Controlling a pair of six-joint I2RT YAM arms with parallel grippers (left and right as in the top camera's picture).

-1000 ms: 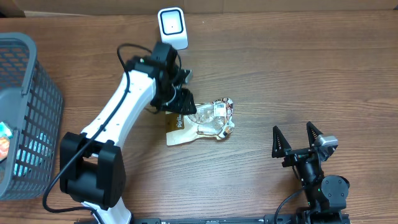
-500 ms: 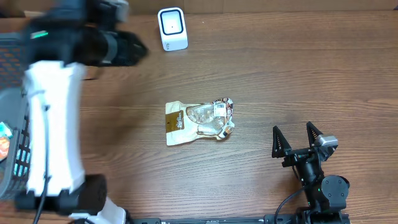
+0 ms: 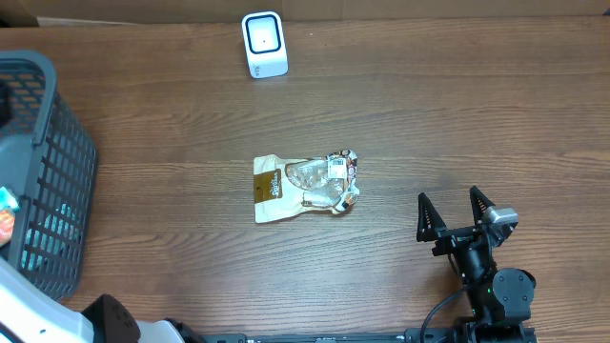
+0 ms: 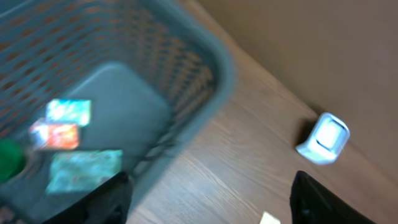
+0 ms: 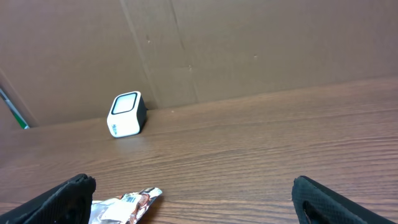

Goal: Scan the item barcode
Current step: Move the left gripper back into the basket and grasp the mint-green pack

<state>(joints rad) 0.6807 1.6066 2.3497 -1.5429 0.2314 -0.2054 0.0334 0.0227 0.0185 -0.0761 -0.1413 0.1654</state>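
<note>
The item, a crinkled snack packet (image 3: pixel 305 187) with a small white barcode label, lies flat mid-table, touched by neither gripper. A white barcode scanner (image 3: pixel 264 43) stands at the far edge. My left gripper (image 4: pixel 211 190) hovers by the basket's rim, jaws apart with the basket's wall and some table between them; the scanner (image 4: pixel 324 138) is off to its right and a corner of the packet (image 4: pixel 268 219) shows at the bottom. The overhead view hides that gripper. My right gripper (image 3: pixel 455 211) rests open at the near right. From its wrist I see the packet (image 5: pixel 124 207) and the scanner (image 5: pixel 127 114).
A grey mesh basket (image 3: pixel 48 191) stands at the left edge, with several colourful packets (image 4: pixel 68 134) inside. A brown cardboard wall (image 5: pixel 249 43) runs behind the table. The left arm's white link (image 3: pixel 29 314) crosses the near left corner.
The left arm has swung away from the packet, leftward toward the basket, leaving the packet lying on the table. Its jaws have widened. The right arm has not moved.
</note>
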